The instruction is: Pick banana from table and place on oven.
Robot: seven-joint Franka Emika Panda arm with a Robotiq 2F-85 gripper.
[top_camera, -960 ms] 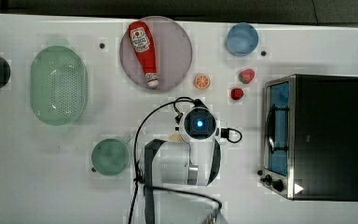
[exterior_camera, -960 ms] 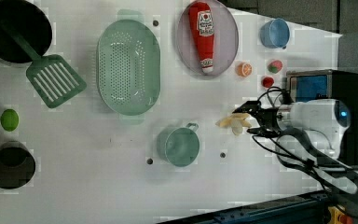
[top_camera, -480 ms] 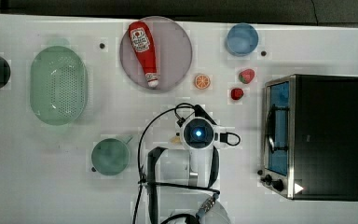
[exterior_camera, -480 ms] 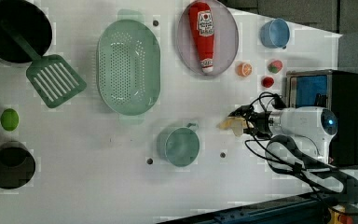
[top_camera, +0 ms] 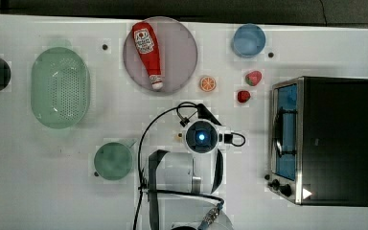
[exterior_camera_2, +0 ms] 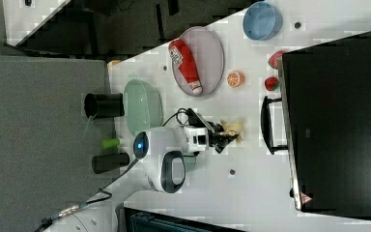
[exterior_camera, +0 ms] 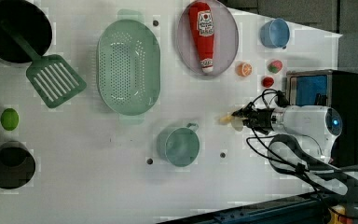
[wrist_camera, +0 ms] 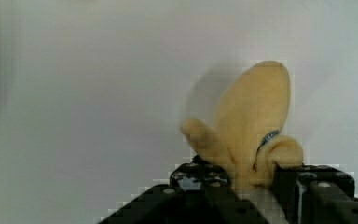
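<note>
The white arm is bent low over the white counter (exterior_camera: 98,186); its black claw (wrist_camera: 251,184) is seen pinching the soft pale-yellow toy banana (wrist_camera: 254,126) in the wrist view.

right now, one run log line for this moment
phase: grasp | gripper: jaws around banana | banana: on table | oven: top bare

My arm (exterior_camera: 307,123) is glossy white with rounded housings and dark grey bands at the joints. Just behind the gripper (exterior_camera: 242,116), the round wrist cap carries a glowing blue light (top_camera: 201,137). The gripper itself is black, and up close I see small bright screw heads (wrist_camera: 168,190) set in its blocky fingers (wrist_camera: 205,186). Thin black cables (top_camera: 158,124) loop from behind the gripper back along the arm.
</note>
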